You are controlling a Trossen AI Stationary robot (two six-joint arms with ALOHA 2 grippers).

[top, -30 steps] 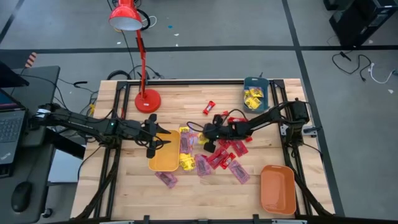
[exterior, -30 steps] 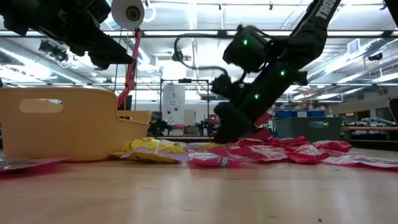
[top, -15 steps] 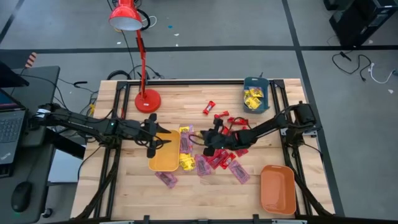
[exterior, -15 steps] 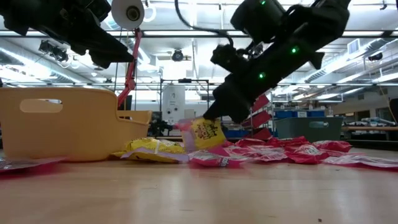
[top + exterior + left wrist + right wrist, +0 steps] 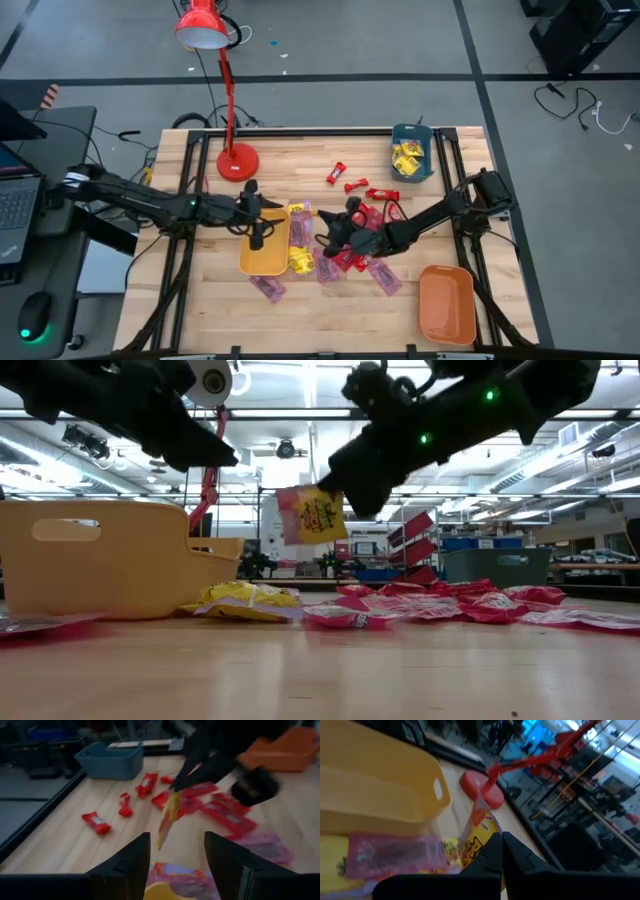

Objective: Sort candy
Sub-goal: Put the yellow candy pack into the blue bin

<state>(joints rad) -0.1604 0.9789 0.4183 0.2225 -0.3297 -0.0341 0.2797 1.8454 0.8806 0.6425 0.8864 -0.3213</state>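
Observation:
My right gripper (image 5: pixel 336 488) is shut on a yellow candy packet (image 5: pixel 312 515) with dark print, up in the air between the candy pile (image 5: pixel 355 255) and the yellow tray (image 5: pixel 263 250). The left wrist view shows the packet (image 5: pixel 169 817) edge-on. Red, pink and yellow candy lie flat on the table beside the tray. My left gripper (image 5: pixel 262 222) stands open above the tray's far end with nothing between its fingers (image 5: pixel 132 862). My right gripper pinches the yellow packet by its near edge (image 5: pixel 481 838) between its two fingers (image 5: pixel 512 851). The fingers come from the table's right, slanting a little downward. The packet sticks out past the fingertips, tilted, lifted clear of the table and the pile.
A teal tray (image 5: pixel 412 152) with yellow candy stands at the far right, an orange tray (image 5: pixel 446 303) at the near right. A red desk lamp (image 5: pixel 237 160) stands at the far left. Loose red candies (image 5: pixel 355 186) lie toward the far side, a pink packet (image 5: pixel 267 288) near the yellow tray.
My right gripper has risen from the pile with the yellow packet, rolling its wrist; the packet is now lifted clear. My left gripper has shifted slightly toward the table's right, over the yellow tray.

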